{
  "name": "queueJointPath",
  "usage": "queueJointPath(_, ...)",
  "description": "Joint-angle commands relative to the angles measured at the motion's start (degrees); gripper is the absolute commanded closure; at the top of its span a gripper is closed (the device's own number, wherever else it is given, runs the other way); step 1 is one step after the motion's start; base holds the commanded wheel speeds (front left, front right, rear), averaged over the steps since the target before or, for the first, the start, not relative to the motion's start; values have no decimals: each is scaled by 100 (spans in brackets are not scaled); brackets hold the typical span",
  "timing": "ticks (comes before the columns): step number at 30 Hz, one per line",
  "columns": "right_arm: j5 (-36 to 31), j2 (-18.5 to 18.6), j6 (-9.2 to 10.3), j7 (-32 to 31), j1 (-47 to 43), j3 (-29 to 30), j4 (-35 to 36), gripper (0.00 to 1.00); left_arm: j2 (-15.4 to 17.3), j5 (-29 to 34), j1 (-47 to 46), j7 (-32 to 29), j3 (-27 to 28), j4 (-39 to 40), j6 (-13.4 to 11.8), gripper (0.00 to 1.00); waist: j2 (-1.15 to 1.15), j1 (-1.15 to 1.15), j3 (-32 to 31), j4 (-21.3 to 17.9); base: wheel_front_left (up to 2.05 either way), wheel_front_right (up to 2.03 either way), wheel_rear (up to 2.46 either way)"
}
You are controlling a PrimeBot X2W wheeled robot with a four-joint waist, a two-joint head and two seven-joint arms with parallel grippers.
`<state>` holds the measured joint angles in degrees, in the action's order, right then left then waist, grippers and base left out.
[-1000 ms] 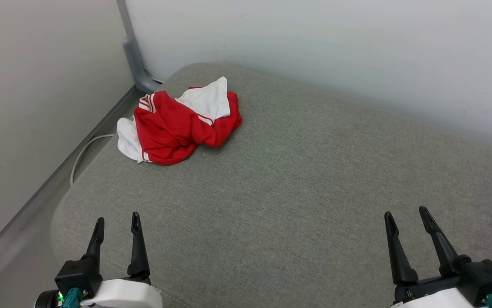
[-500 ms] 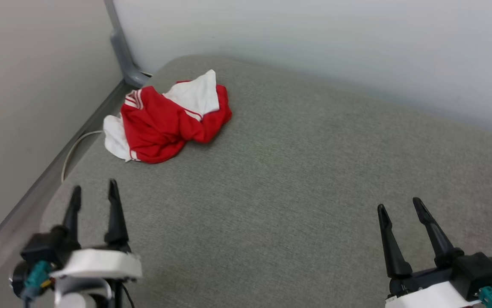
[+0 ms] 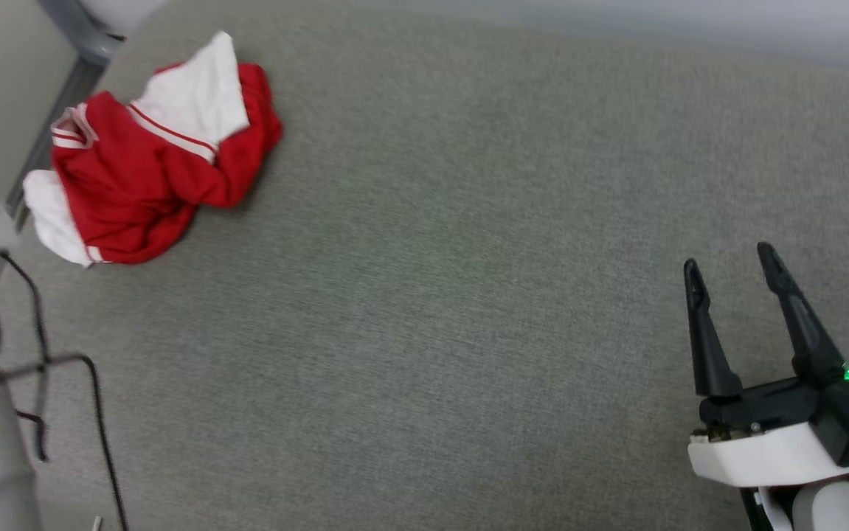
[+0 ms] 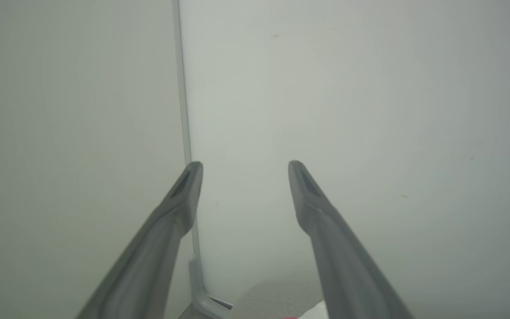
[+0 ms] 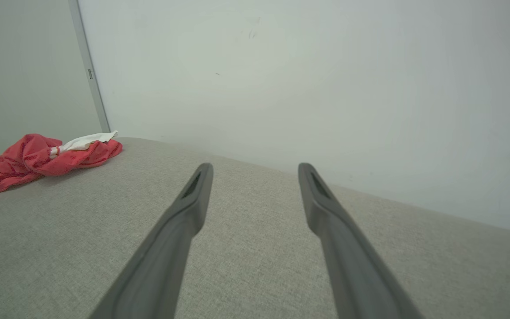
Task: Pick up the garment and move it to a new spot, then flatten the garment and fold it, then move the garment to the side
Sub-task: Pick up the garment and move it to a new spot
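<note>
red shirt awaits first grasp: the garment (image 3: 144, 177), a red t-shirt with white sleeve ends, lies in a crumpled heap at the far left corner of the grey cushion (image 3: 431, 295), close to the corner post (image 3: 88, 37) of the wall. nothing grips it. the right claw (image 3: 729, 258) hovers well apart from it over the cushion's near right side, its 2 fingers spread wide and empty. the left claw (image 4: 244, 165), equally wide and empty, points at the wall (image 4: 370, 110) above the cushion's corner. on this showing none of the task's 3 stages is done: the shirt is not yet lifted or moved, and flattening, folding and setting it aside all remain. the left arm looks the nearer of the 2 for the pickup.
</note>
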<state>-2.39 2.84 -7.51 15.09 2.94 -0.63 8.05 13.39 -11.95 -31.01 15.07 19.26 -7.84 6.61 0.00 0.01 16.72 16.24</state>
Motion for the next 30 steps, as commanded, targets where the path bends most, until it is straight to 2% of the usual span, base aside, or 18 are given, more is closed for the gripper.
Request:
queueJointPath(1, -47, 7, 4, 12, 149, 19, 91, 0, 190, -43, -300, 15, 8, -175, 37, 0, 0, -1, 491, -339, 0, 0, 0)
queueJointPath(6, -161, 7, 4, 12, 335, 34, 285, 0, 742, -503, -1181, 16, -205, -990, 70, 0, 0, -1, 851, -474, 0, 0, 0)
queueJointPath(10, -226, 7, 4, 12, 454, 68, 373, 0, 1237, -972, -1738, -154, -779, -1573, 77, 0, 0, -1, 1056, -553, 0, 0, 0)
queueJointPath(13, -238, 7, 4, 12, 540, 92, 403, 0, 1658, -1437, -2074, -606, -1295, -1945, 75, 0, 0, -1, 1166, -608, 0, 0, 0)
queueJointPath(21, -219, 7, 4, 12, 588, 169, 444, 0, 2558, -2916, -2566, -2691, -2812, -2485, 76, 0, 0, -1, 1397, -724, 0, 0, 0)
queueJointPath(30, -190, 7, 4, 12, 727, 148, 434, 0, 2995, -4211, -2680, -4808, -4044, -2796, 77, 0, 0, -1, 1615, -815, 0, 0, 0)
